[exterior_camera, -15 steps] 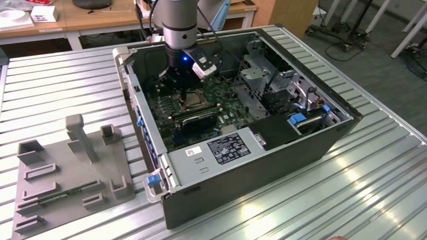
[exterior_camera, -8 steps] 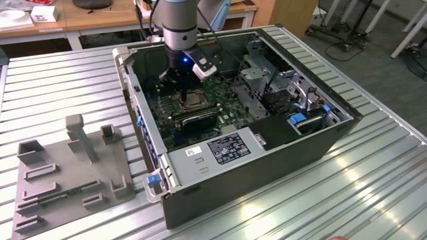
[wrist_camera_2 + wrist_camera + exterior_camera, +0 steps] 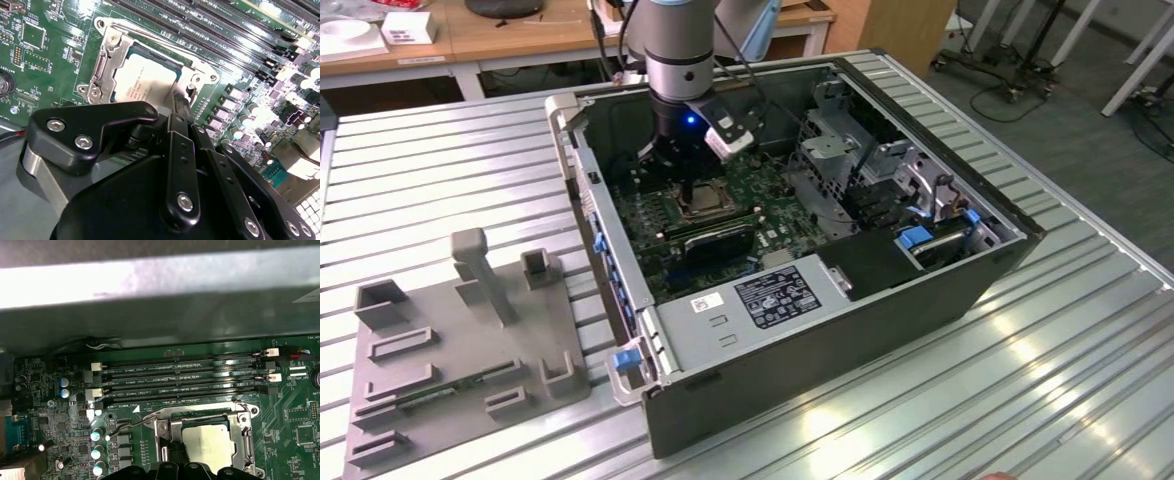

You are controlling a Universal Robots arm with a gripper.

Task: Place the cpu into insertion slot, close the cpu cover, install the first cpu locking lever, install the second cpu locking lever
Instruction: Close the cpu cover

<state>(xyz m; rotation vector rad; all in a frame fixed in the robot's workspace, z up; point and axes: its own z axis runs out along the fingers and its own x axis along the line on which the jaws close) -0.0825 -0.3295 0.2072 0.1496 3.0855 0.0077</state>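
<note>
One cpu (image 3: 145,82) — seated under cpu cover (image 3: 107,60).

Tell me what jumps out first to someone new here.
The open computer case on the slatted table, with the arm hanging down into it. Below the arm, the silvery chip lies on the green board, with the metal cover frame around it.

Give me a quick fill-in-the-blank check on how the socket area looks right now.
1. The cpu shows its silvery top through the cut-out of the cpu ____.
2. The motherboard around it is coloured ____.
3. Beside the cpu run ____ long black memory slots.
Missing words: cover; green; four.
</note>
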